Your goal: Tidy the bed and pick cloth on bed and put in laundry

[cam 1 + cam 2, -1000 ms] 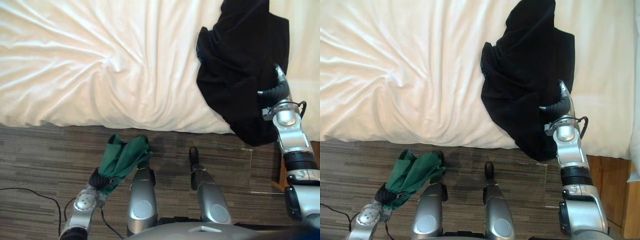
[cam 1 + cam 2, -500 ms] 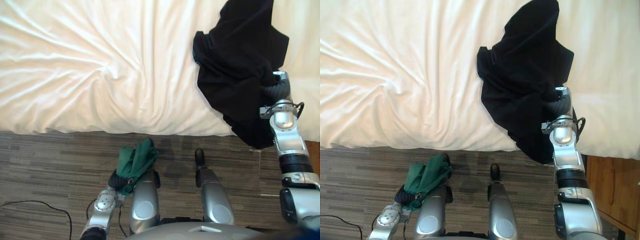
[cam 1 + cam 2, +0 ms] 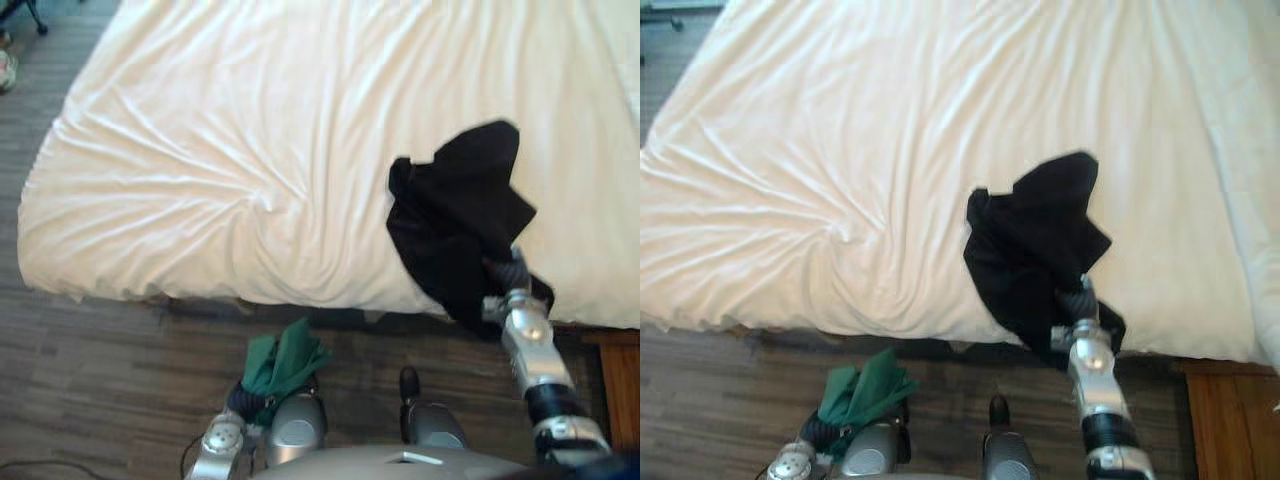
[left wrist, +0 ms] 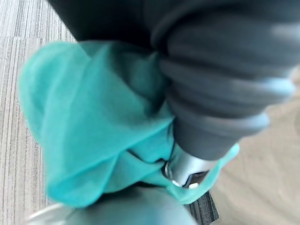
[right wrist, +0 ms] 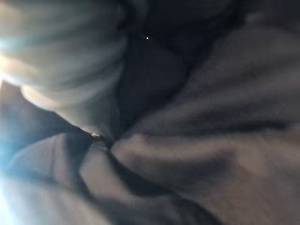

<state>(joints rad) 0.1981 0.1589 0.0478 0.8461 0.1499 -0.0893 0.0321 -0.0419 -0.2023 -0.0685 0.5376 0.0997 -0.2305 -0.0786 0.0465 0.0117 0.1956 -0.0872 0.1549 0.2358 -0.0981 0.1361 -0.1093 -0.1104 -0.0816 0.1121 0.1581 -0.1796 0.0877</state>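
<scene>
- Rumpled white sheets cover the bed (image 3: 250, 150), which is bordered on its near side by a dark striped floor (image 3: 100, 340).
- A black cloth (image 3: 455, 215) is spread on the bed's right part, its long axis running from mid-bed towards the near edge, over which its lower end is draped.
- That lower end is met by the right hand (image 3: 503, 272), which is buried in the folds; it is closing on the fabric.
- A green cloth (image 3: 285, 362) is held bunched above the floor, the left hand (image 3: 243, 402) being curled round it.
- Lifting the black cloth is judged to fall to the right hand, which is much the nearer.
</scene>
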